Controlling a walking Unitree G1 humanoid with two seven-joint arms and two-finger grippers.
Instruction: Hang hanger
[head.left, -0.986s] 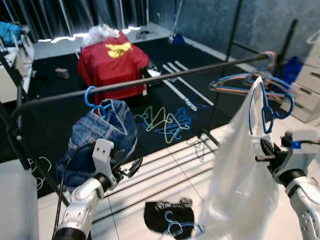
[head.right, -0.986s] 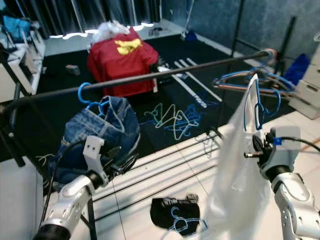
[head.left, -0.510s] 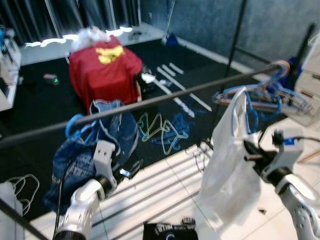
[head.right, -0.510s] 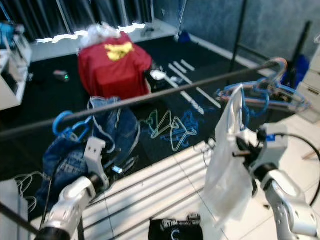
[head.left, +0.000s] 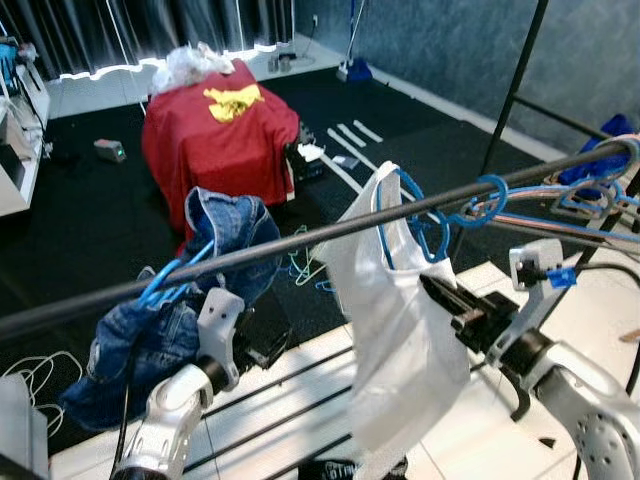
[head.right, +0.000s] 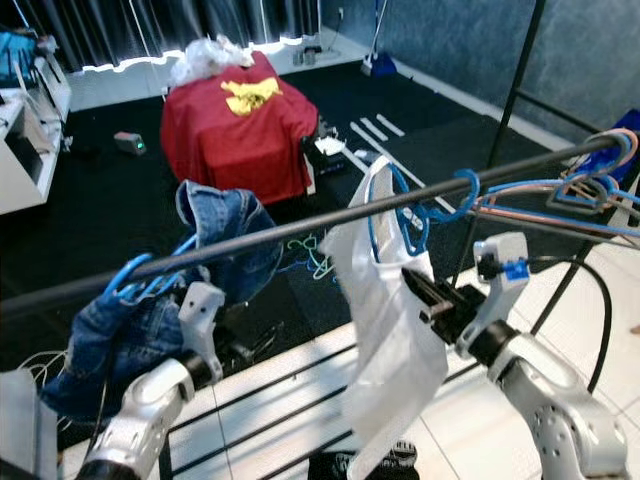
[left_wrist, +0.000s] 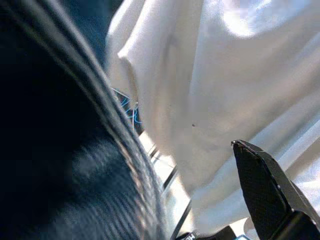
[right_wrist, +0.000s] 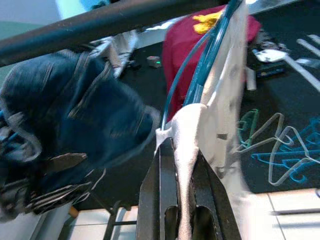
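A long dark rail (head.right: 300, 228) crosses the room at the robot's chest height, sloping up toward its right. Beyond it a red-draped piece of furniture (head.left: 220, 135) stands on the dark carpet, with loose hangers (head.right: 318, 262) scattered on the floor behind the rail. Denim jeans (head.left: 150, 320) hang from the rail on the robot's left side on a blue hanger. A bundle of empty hangers (head.right: 570, 195) crowds the rail's high end on the right.

Between them is the white garment (head.left: 400, 330) on its blue hanger (head.right: 420, 215). The hanger's hook curls at the rail and looks to sit on or just over it; whether it bears weight there I cannot tell. The garment droops straight down beneath it.

The right hand (right_wrist: 177, 165) is clamped on the white cloth just under the hanger's shoulder, so the hook lies up and ahead of it, the hanger's long axis running roughly along the arm's reach. The left hand (head.left: 255, 345) sits low by the jeans; whether it is apart or together I cannot tell. The right arm is plainly the nearer one.
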